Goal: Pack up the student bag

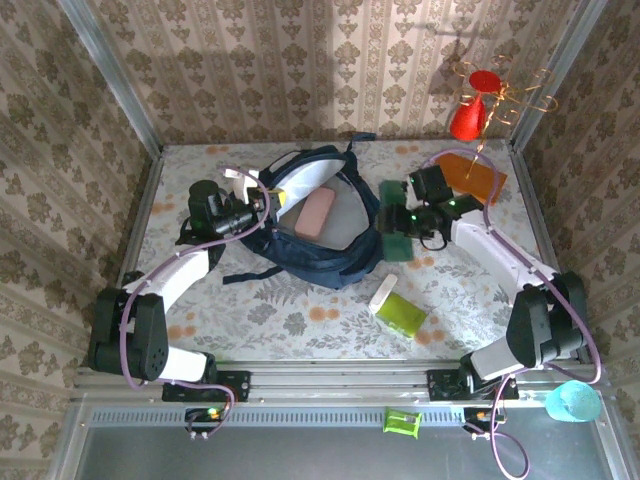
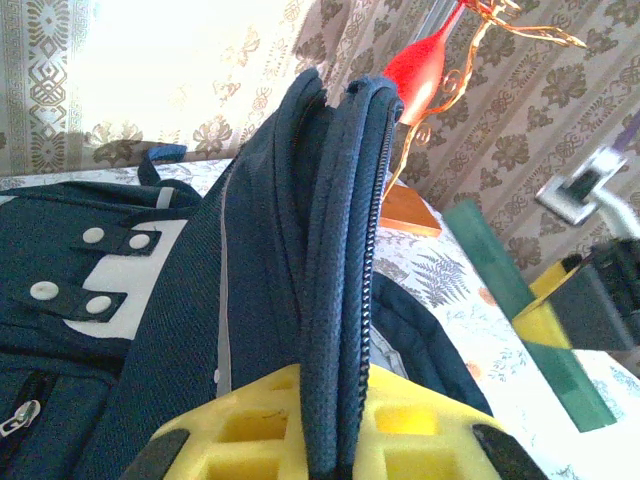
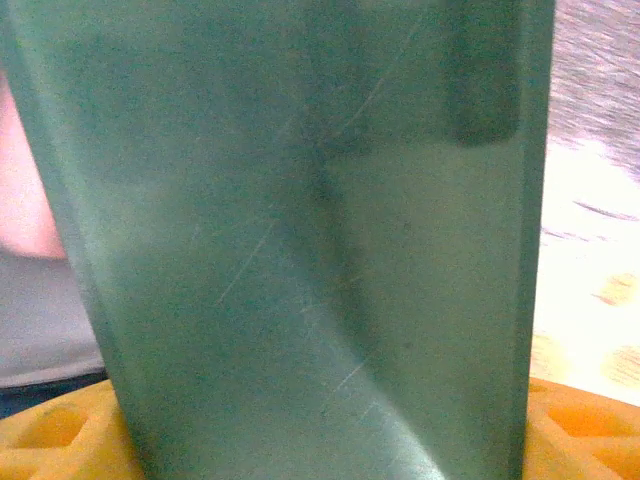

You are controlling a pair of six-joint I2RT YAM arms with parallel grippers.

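Centrally on the floral-printed worktop [image 1: 290, 320] we see the student bag [image 1: 330, 262], a soft heap of dark navy woven cloth. It lies with its mouth gaping and a pale grey lining showing. Inside rests a pink, round-cornered oblong case [image 1: 315, 212].

From the left wrist we make out the bag's coarse weave, a thin light stripe and a white patch with round press studs. Its thick padded rim is edged by zip teeth. The left hand [image 1: 258, 208] is pressed together on that rim, pinching it between yellow fingers [image 2: 250, 430] moulded with square hollows.

At the bag's right edge the right hand [image 1: 400, 222] clasps a green slab [image 1: 400, 247]. The slab is flat-faced, smooth, finely scratched and straight-edged, and it fills the gap between the yellow fingers [image 3: 60, 430].

Nearer us on the worktop lies a lime-green pouch [image 1: 405, 315] with a white end. Toward the far right sits a flat orange piece [image 1: 475, 175].
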